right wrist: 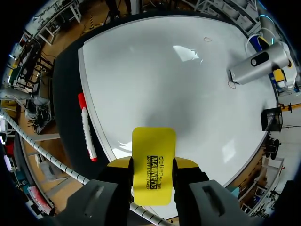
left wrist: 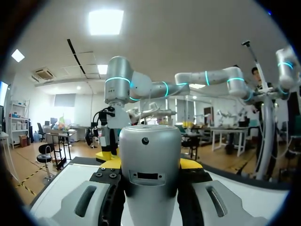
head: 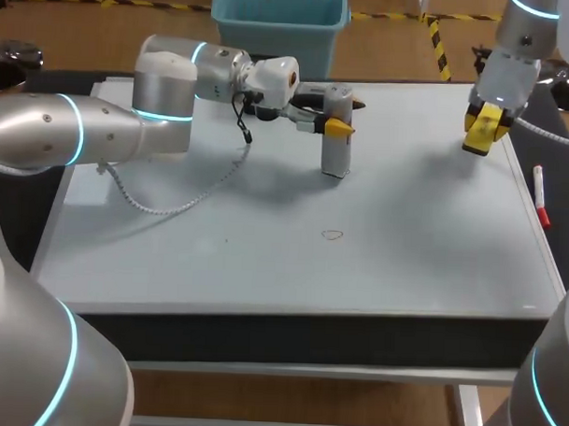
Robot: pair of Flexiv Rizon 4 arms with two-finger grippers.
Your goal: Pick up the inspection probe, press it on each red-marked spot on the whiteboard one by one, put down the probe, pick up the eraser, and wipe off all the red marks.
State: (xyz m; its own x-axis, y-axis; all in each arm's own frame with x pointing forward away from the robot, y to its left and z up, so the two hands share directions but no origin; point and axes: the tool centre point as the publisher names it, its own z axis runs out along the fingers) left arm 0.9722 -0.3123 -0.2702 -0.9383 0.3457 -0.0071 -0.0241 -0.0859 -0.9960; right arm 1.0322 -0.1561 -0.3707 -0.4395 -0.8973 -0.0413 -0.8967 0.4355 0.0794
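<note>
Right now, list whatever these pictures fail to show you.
1. Tip of the probe: in the head view its own body covers the contact spot. In the left wrist view that body blocks the whiteboard beneath.
2. Beyond one small red mark in the head view, any others are too faint.
3. Underside of the eraser: faces away in the right wrist view.

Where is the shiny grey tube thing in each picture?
Head view: the silver cylindrical probe stands upright at the far middle of the white whiteboard.
Left wrist view: the probe sits close up between the jaws.
Right wrist view: the probe stands across the whiteboard, far ahead of the yellow eraser.
Shared landmark: the whiteboard.
</note>
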